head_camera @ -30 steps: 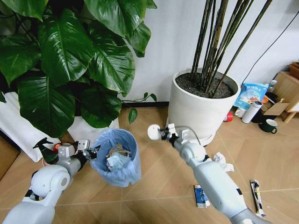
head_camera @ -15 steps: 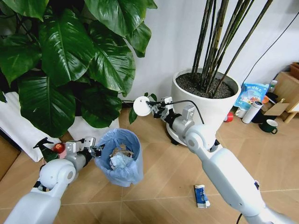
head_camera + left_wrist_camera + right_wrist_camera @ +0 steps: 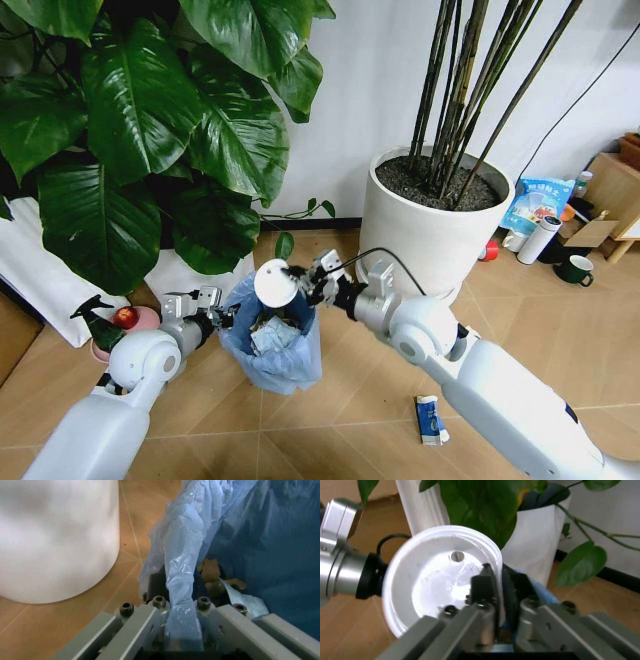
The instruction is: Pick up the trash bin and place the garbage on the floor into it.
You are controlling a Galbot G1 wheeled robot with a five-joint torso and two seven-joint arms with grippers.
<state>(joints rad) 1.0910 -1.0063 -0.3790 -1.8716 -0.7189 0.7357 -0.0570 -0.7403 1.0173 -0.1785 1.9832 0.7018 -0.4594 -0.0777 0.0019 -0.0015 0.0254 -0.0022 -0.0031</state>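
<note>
We're seeing a blue-white wrapper point(image 3: 431, 419) lying on the herringbone floor point(image 3: 350, 400) nearest us. L gripper point(image 3: 222, 318) is clamping its fingers on the trash bin point(image 3: 275, 345) rim w/ the blue bag. R gripper point(image 3: 297, 283) is pinching the white round lid point(image 3: 274, 283) right over the bin's opening. White plant pot point(image 3: 430, 235) is standing behind.

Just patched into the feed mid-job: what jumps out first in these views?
The right gripper holds a white round lid edge-on right above the trash bin, which is lined with a blue bag and already has tissues inside. The left gripper is clamped on the bin's rim, beside the leafy plant. A blue-white wrapper lies on the floor under the right arm.
</note>
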